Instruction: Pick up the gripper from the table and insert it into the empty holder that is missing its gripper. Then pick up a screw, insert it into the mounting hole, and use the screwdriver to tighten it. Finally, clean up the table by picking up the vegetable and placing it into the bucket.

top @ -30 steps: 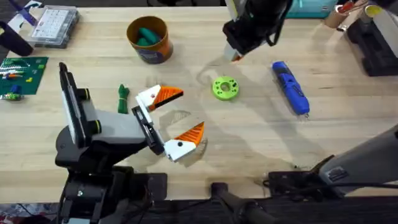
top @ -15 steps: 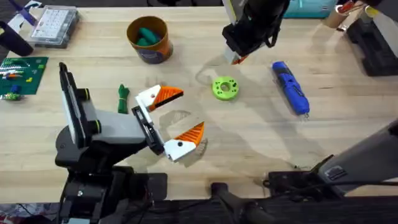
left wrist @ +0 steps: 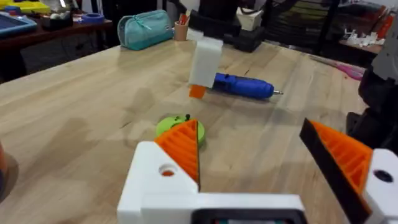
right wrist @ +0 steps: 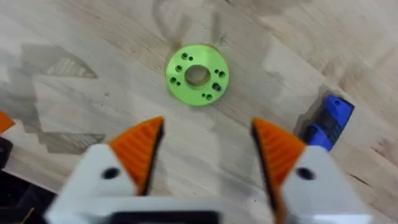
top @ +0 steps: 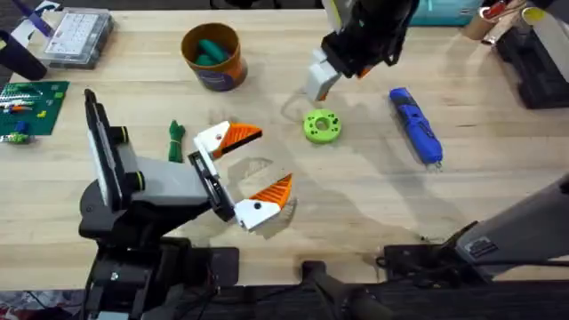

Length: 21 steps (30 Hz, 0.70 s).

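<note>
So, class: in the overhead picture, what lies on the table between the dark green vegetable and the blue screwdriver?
Between the vegetable and the screwdriver, the overhead view shows the left gripper and a lime-green disc.

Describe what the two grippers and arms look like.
Both grippers, the left gripper and the right gripper, have white fingers with orange ribbed wedge pads and a small round hole in each finger. The left arm is grey and black; the right arm is grey and black too.

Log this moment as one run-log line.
right end effector open over lime-green round disc | left end effector open | dark green bean-like vegetable on table
</note>
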Each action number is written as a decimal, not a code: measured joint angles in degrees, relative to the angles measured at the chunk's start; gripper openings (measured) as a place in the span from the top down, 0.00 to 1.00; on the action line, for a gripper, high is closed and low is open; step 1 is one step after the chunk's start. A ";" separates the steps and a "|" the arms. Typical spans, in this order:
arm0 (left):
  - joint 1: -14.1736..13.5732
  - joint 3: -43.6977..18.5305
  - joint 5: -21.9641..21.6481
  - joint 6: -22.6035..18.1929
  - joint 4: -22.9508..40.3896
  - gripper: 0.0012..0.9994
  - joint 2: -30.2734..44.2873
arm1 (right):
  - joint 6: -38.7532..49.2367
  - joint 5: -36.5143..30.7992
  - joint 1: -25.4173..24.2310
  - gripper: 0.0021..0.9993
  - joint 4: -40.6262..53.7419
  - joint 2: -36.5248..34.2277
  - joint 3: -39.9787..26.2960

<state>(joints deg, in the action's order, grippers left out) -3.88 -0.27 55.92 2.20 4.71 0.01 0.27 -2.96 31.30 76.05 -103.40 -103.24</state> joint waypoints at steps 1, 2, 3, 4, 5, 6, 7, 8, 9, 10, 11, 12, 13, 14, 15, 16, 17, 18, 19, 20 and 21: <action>0.00 0.00 0.00 0.02 0.00 0.01 0.00 | 0.13 0.00 -0.08 0.02 0.15 0.22 0.00; 0.00 0.00 0.00 0.00 0.00 0.01 0.00 | 0.08 0.00 -0.18 0.01 0.35 0.45 0.00; 0.00 0.00 0.00 0.01 0.00 0.01 0.00 | -0.05 0.00 -0.27 0.00 0.47 0.66 0.00; 0.00 0.00 0.00 0.00 0.00 0.01 0.00 | -0.09 0.00 -0.36 0.00 0.52 0.85 0.00; 0.00 0.00 0.00 0.02 0.00 0.01 0.00 | -0.11 0.00 -0.38 0.00 0.50 1.02 0.00; 0.00 0.00 0.00 0.00 0.00 0.01 0.00 | -0.16 0.00 -0.40 0.00 0.34 1.17 0.00; 0.00 0.00 0.00 0.00 0.00 0.01 0.00 | -0.29 0.00 -0.40 0.00 0.11 1.28 0.06; 0.00 0.00 0.00 0.00 -0.02 0.01 0.00 | -0.35 0.00 -0.40 0.00 -0.46 1.53 0.34; 0.00 0.00 0.00 0.00 0.00 0.01 0.00 | -0.53 0.00 -0.40 0.00 -1.23 1.89 1.00; 0.00 0.00 0.00 0.02 0.00 0.01 0.00 | -0.71 0.00 -0.40 0.00 -1.85 2.34 1.83; 0.00 0.00 0.00 0.02 0.00 0.01 0.00 | -0.91 0.00 -0.40 0.00 -2.26 2.74 2.74; 0.00 0.00 0.02 0.02 0.00 0.01 0.00 | -1.17 -0.02 -0.43 0.00 -2.87 3.13 3.73; 0.00 0.00 0.00 0.02 0.00 0.01 0.00 | -1.35 0.00 -0.48 0.00 -3.78 3.55 4.97; 0.00 0.00 0.00 0.02 0.00 0.01 0.00 | -1.52 0.00 -0.53 0.00 -4.10 3.69 5.91; 0.00 0.00 0.00 0.02 0.00 0.01 0.00 | -1.58 0.00 -0.61 0.00 -4.38 3.70 6.62; 0.00 0.00 0.00 0.02 0.00 0.01 0.00 | -1.62 -0.02 -0.74 0.00 -4.85 3.70 7.39; 0.00 0.00 0.00 0.00 0.00 0.01 0.00 | -1.64 0.00 -0.92 0.00 -5.38 3.70 8.28; 0.00 0.00 0.00 0.02 0.00 0.01 0.00 | -1.78 0.00 -1.19 0.00 -6.00 3.70 9.23; 0.00 0.00 0.00 0.02 0.00 0.01 0.00 | -1.88 0.00 -1.47 0.00 -6.61 3.70 10.16; 0.00 0.00 0.00 0.02 0.00 0.01 0.00 | -2.06 0.00 -1.73 0.00 -7.11 3.69 11.00; 0.00 0.00 0.00 0.02 0.00 0.01 0.00 | -2.22 -0.02 -1.97 0.01 -7.63 3.70 11.77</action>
<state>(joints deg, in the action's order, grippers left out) -3.88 -0.27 55.92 2.22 4.71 0.01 -1.95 -2.98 29.33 68.42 -99.70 -91.47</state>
